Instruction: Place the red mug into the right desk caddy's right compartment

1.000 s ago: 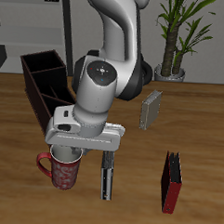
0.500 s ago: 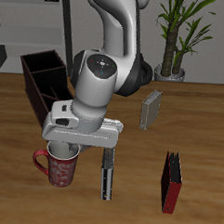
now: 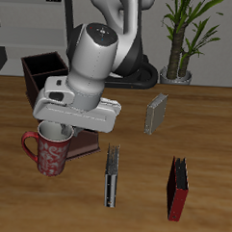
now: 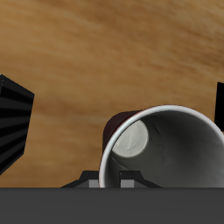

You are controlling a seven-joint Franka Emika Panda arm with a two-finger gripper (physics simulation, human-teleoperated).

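Observation:
The red mug (image 3: 50, 155), with a pale swirly pattern, hangs upright in the air just in front of the right desk caddy (image 3: 38, 83). My gripper (image 3: 57, 132) is shut on the mug's rim from above. The caddy is a long dark maroon tray, and the arm hides much of it. Its tall-walled right compartment (image 3: 43, 68) shows at the far end, behind the mug. In the wrist view the mug's grey inside (image 4: 175, 153) is right under my gripper (image 4: 109, 179), and the caddy's dark wall (image 4: 13, 118) is off to one side.
A grey book (image 3: 156, 113) stands upright mid-table. A dark book (image 3: 111, 177) stands upright nearer the front edge. A red book (image 3: 179, 189) stands near the front. A potted plant (image 3: 180, 39) stands at the back.
The gripper has lifted the mug off the table and carried it back toward the caddy. The handle still points to the left.

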